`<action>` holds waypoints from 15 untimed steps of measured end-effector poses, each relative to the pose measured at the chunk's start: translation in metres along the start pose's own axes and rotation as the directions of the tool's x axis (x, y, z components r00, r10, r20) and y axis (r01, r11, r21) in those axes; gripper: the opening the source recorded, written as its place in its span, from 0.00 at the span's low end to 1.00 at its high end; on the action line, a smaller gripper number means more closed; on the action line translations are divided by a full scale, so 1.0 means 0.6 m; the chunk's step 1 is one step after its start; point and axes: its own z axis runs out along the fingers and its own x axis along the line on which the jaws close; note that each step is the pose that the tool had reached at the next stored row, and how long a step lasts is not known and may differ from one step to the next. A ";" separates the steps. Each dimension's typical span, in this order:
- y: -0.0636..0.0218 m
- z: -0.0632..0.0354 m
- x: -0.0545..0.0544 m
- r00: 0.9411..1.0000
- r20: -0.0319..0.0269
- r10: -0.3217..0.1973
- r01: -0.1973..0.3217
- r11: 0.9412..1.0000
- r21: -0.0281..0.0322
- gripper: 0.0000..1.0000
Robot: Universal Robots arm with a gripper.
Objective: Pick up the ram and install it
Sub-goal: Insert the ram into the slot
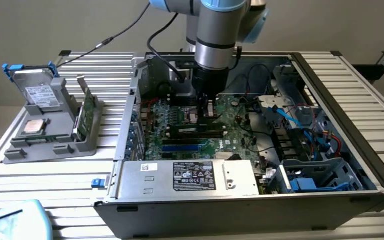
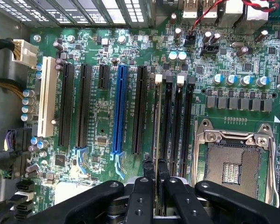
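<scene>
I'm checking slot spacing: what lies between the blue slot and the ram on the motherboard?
One long black slot lies between the blue slot and the ram, which stands edge-on; the wrist view shows this.

Case (image 1: 332, 102) top is open; walls (image 1: 129, 107) and cables (image 1: 297, 116) flank the tool (image 1: 207, 111)

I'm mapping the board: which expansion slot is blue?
The blue slot, between a short black slot and a long black one; the others are black or white.
</scene>
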 end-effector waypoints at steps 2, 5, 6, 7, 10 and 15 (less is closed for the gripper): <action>-0.001 0.000 0.000 1.000 0.000 -0.001 0.001 1.000 -0.008 0.14; -0.003 0.000 0.000 1.000 0.000 -0.002 0.002 1.000 -0.016 0.14; -0.003 0.000 0.000 1.000 0.000 -0.003 0.003 1.000 -0.017 0.14; -0.005 0.000 0.001 1.000 0.000 -0.004 0.004 1.000 -0.019 0.14; -0.010 -0.001 0.001 1.000 0.000 -0.006 0.006 1.000 -0.026 0.14; -0.011 -0.001 0.001 1.000 0.001 -0.008 0.008 0.999 -0.033 0.14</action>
